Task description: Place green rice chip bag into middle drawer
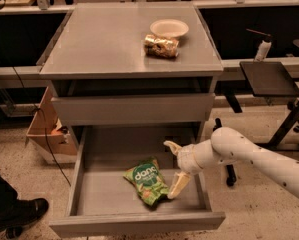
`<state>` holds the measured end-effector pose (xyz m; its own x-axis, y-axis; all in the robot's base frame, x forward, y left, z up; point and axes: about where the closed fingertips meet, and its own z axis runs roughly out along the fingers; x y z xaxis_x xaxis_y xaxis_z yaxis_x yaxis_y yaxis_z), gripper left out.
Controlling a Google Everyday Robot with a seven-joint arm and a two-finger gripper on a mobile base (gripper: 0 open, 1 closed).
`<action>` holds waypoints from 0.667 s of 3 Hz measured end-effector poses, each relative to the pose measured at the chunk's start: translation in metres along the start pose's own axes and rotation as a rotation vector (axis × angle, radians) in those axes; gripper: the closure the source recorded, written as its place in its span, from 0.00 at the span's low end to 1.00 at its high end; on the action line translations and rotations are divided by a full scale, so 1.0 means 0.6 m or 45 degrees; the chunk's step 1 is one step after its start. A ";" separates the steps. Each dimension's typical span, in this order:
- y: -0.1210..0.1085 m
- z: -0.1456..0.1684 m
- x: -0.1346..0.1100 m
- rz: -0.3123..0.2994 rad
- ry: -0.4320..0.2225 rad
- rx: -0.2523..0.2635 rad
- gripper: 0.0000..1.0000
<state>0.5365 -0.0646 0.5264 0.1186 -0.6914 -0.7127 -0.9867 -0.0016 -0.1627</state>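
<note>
The claw stood spread and released inside the middle drawer; its lower finger was just clear of the green rice chip bag.

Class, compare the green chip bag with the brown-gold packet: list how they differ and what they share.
Colour: the green rice chip bag is bright green with white lettering, while the brown-gold packet is shiny brown-gold. Place: the bag lies flat in the open middle drawer, beside the open hand, while the packet sits on the cabinet top next to a white bowl. Both are small snack packs lying down.
</note>
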 end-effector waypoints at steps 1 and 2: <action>0.013 -0.087 -0.055 -0.009 0.016 0.015 0.00; 0.030 -0.187 -0.108 -0.028 0.048 0.059 0.00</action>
<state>0.4982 -0.1010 0.6465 0.1355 -0.7180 -0.6827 -0.9775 0.0155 -0.2103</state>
